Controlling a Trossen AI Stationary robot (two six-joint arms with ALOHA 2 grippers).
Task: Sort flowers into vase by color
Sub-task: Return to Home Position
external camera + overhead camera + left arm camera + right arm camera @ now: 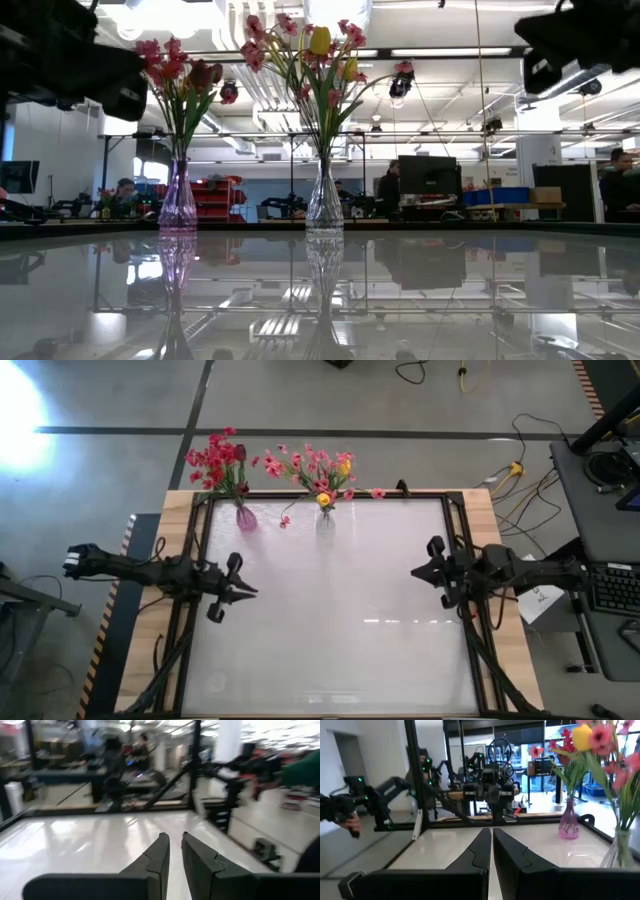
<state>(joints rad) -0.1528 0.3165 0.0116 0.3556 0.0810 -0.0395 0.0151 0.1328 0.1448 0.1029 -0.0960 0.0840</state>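
Observation:
Two glass vases stand at the table's far edge. The purple-tinted vase [245, 516] [178, 205] [568, 824] holds red and dark-red flowers [218, 460] [172, 62]. The clear vase [325, 520] [324, 200] [619, 851] holds pink sprays and yellow buds [318, 468] [318, 42] [590, 737]. My left gripper [248, 591] [175, 842] hovers shut over the table's left side, pointing right. My right gripper [416, 571] [491, 836] hovers shut over the right side, pointing left. Neither holds anything.
A small pink blossom [285, 521] hangs above the table between the two vases. A black metal frame [455, 540] runs around the glossy white tabletop [330, 620]. Cables lie on the floor beyond the far edge. People and desks show in the room behind.

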